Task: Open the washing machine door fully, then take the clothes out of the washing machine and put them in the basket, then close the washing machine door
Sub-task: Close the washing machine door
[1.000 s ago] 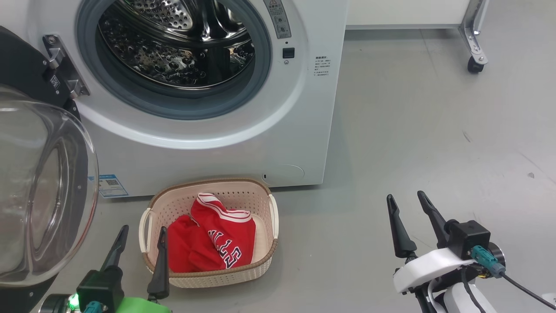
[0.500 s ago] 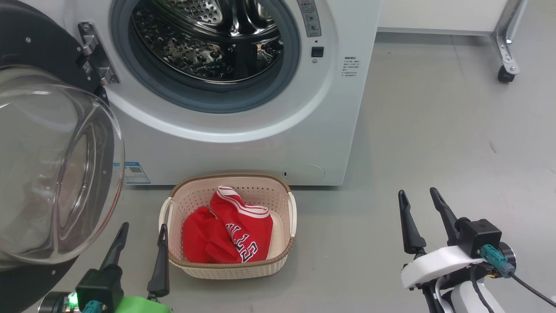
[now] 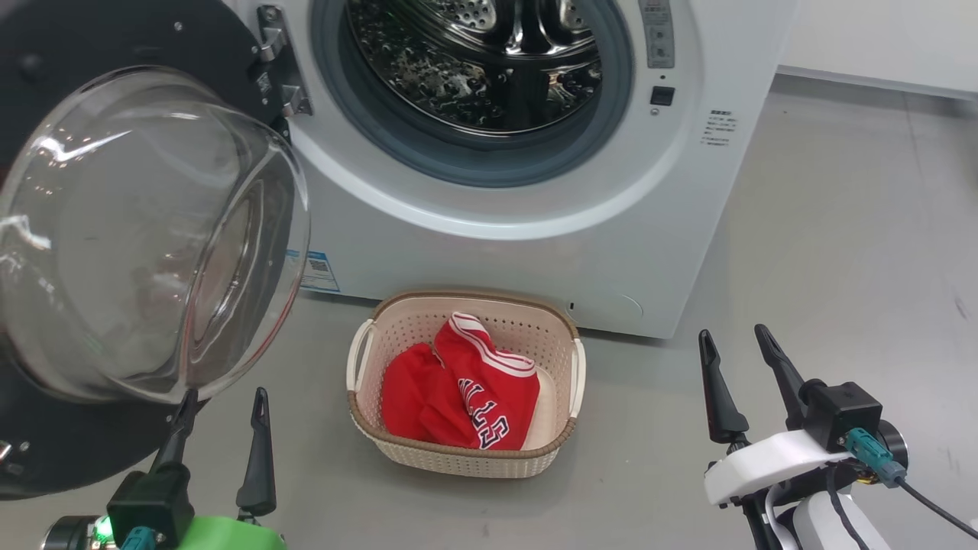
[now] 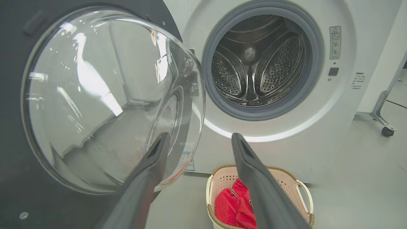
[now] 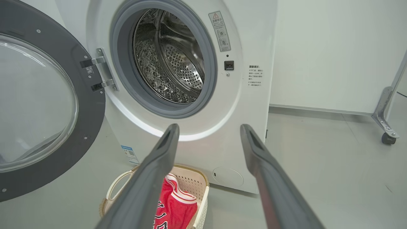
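The washing machine [image 3: 527,260] is white, and its steel drum [image 3: 489,61] holds nothing that I can see. The washing machine door [image 3: 145,229], black ring with a bulging glass bowl, is swung wide open to the left. The clothes [image 3: 458,393], a red jersey, lie in the cream basket [image 3: 550,451] on the floor before the machine. My left gripper [image 3: 223,405] is open at the lower left, just under the door's glass bowl. My right gripper [image 3: 737,344] is open at the lower right, over bare floor. The left wrist view has the door [image 4: 95,95] close by on the left, drum [image 4: 254,63] ahead.
Grey floor [image 3: 840,229] spreads to the right of the machine. A metal leg on a caster [image 5: 388,138] stands at the far right by a white wall [image 5: 318,47]. The open door fills the room at the left.
The head camera has turned left, so the machine, the basket and the door sit further right in the picture. Both grippers stay open. The jersey stays in the basket.
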Robot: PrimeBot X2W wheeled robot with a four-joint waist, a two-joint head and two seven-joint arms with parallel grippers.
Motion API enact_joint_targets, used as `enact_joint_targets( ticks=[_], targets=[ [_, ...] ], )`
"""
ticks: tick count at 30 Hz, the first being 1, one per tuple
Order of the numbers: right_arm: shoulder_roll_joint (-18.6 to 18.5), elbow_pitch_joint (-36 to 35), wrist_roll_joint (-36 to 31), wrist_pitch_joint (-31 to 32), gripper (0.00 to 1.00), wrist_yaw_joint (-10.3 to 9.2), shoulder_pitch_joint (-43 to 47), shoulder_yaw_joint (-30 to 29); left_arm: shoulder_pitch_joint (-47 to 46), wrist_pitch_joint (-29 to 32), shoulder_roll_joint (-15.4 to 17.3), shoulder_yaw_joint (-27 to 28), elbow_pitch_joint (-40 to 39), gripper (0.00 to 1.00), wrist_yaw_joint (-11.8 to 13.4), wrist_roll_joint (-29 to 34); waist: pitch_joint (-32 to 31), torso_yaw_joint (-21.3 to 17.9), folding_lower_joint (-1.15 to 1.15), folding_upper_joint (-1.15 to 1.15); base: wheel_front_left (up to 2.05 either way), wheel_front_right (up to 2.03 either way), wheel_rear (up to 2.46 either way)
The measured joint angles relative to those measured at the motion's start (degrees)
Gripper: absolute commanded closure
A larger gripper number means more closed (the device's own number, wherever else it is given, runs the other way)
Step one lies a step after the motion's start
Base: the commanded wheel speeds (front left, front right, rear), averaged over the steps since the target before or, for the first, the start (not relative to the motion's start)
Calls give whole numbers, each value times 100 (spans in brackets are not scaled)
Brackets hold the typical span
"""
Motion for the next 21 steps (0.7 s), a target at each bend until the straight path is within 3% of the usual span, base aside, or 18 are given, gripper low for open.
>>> enact_joint_targets(
  ticks=[21],
  targets=[
    [8, 8, -10, 1, 0, 34, 82, 192, 17, 3, -5, 197, -2, 0, 43, -79, -145, 1124, 0, 0, 0, 0, 0]
  ],
)
